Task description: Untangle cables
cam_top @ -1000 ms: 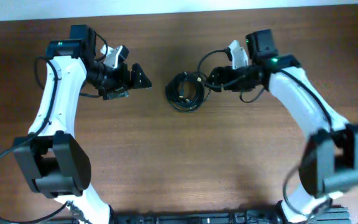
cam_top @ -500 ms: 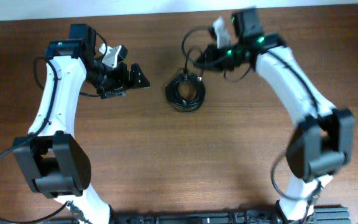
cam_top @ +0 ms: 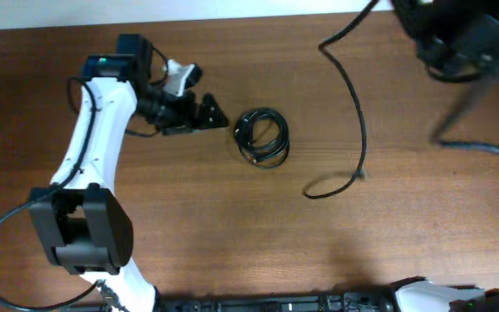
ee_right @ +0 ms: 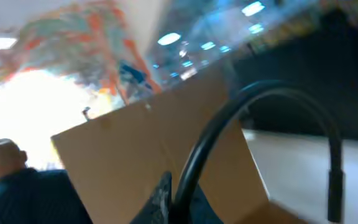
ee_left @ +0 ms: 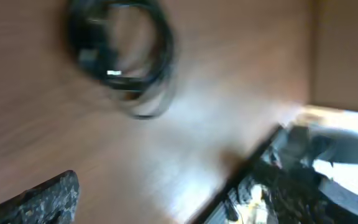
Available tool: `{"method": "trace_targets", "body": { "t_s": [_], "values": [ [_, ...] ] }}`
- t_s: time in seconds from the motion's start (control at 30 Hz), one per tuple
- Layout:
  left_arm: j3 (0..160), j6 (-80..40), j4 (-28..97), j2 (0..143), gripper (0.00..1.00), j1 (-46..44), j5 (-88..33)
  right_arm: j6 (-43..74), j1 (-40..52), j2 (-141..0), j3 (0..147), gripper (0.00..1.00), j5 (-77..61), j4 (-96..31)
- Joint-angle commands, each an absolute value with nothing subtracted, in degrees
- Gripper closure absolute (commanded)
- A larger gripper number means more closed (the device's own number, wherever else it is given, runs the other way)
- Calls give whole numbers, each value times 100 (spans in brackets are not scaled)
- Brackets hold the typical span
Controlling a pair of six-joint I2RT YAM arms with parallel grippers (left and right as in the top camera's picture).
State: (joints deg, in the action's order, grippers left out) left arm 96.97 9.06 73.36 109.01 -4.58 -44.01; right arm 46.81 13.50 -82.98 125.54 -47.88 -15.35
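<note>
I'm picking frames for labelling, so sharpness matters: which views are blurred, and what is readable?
Overhead: cable coil and loose cable are sharp; left gripper is blurred and right arm smeared by motion. Left wrist: motion-blurred throughout, the coil just a dark ring. Right wrist: soft, with glare at upper left; the cable in the right gripper is traceable.

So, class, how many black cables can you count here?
2: a coiled bundle at the centre, and a long cable strung from the right hand to the table. The bundle may hide more.
</note>
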Motion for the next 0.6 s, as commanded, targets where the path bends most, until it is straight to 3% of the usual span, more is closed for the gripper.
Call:
{"method": "trace_targets", "body": {
  "t_s": [0.0, 0.13, 0.27, 0.43, 0.53, 0.57],
  "values": [
    [9839, 2038, 7378, 10871, 1, -587, -5983, 4724, 1343, -8401, 12558, 96, -4093, -2486],
    [10009, 2775, 7371, 9974, 1, -591, -6600, 4724, 1345, -8433, 12551, 96, -3977, -3476],
    [10009, 2794, 6521, 9153, 1, -784, -7529, 4976, 1511, -8665, 12551, 96, -3994, -4152],
    [10009, 1769, 5360, 9098, 1, -1164, -7526, 5319, 2486, -9109, 12551, 96, -4003, -4180],
    [10009, 1715, 5317, 9098, 0, -1164, -7902, 5649, 2668, -9255, 12551, 96, -3981, -4073],
    [10009, 1715, 5319, 9098, 5, -1164, -8189, 5649, 2668, -9255, 12551, 96, -3981, -4032]
  ]
}}
